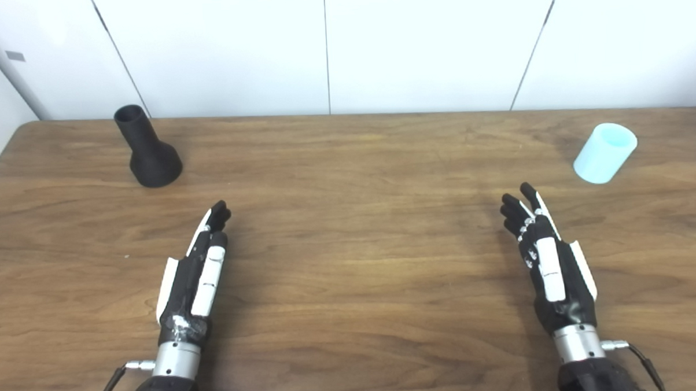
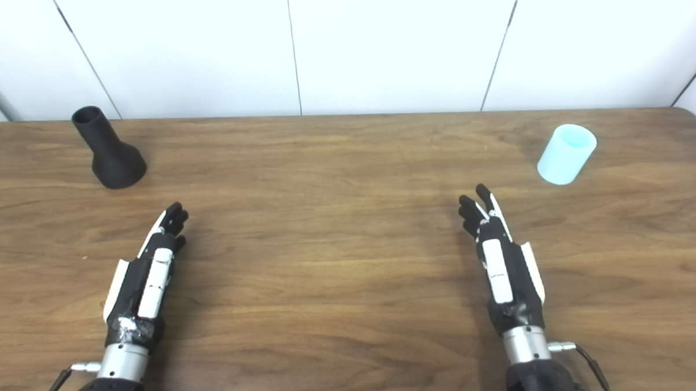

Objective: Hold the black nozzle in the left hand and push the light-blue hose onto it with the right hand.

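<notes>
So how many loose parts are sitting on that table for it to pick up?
2. A black nozzle stands at the far left; a light-blue hose piece stands at the far right. Neither is touched, and nothing seems hidden.

Nozzle (image 1: pixel 148 149), far left: matte black all over. Hose (image 1: pixel 604 152), far right: plain light blue, paler inside the rim. Table (image 1: pixel 349 230): brown wood grain with darker streaks. Left hand (image 1: pixel 197 270) and right hand (image 1: pixel 550 258): black with white panels, silver wrist cuffs. Wall (image 1: pixel 343 45) behind: white panels, thin dark seams.
</notes>
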You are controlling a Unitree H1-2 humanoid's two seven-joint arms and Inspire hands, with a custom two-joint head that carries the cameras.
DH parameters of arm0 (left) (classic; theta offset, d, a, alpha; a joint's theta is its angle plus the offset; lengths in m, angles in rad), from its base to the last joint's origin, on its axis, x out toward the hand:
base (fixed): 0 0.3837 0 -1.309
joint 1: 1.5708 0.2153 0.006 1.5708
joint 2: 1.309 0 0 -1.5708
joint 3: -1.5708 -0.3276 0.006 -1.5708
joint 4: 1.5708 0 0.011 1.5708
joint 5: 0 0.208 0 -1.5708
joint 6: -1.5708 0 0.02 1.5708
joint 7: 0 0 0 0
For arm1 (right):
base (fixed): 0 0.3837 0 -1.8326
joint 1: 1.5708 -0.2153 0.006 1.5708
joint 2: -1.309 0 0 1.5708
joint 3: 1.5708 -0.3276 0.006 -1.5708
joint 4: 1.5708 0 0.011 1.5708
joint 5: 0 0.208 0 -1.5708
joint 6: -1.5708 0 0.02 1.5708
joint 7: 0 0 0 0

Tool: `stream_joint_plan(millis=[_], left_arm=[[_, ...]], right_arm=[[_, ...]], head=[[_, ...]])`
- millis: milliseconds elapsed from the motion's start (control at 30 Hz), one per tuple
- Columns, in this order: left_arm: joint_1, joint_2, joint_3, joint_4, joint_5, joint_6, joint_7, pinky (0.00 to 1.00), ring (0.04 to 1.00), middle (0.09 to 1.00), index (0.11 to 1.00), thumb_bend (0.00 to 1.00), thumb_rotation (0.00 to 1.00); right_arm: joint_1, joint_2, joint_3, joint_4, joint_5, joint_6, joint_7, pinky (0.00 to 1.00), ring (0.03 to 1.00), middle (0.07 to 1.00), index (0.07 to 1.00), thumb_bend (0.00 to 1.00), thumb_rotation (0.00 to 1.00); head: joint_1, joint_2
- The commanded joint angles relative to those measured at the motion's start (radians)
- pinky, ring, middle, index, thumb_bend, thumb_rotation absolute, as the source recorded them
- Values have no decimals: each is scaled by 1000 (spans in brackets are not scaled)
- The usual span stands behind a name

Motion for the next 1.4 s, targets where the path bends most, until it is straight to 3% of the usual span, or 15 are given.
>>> stream_joint_plan(millis=[0, 1367], left_arm=[[12, -2, -9, -2, 8, 39, -7, 1000, 994, 951, 962, 476, 851], [12, 7, -8, -9, 36, 38, -5, 1000, 968, 942, 942, 433, 865]], right_arm=[[20, 1, 3, 36, 4, -8, 2, 923, 908, 900, 966, 542, 964], [24, 8, 4, 19, -9, 9, -2, 919, 905, 894, 964, 540, 954]], head=[[1, 0], [-3, 7]])
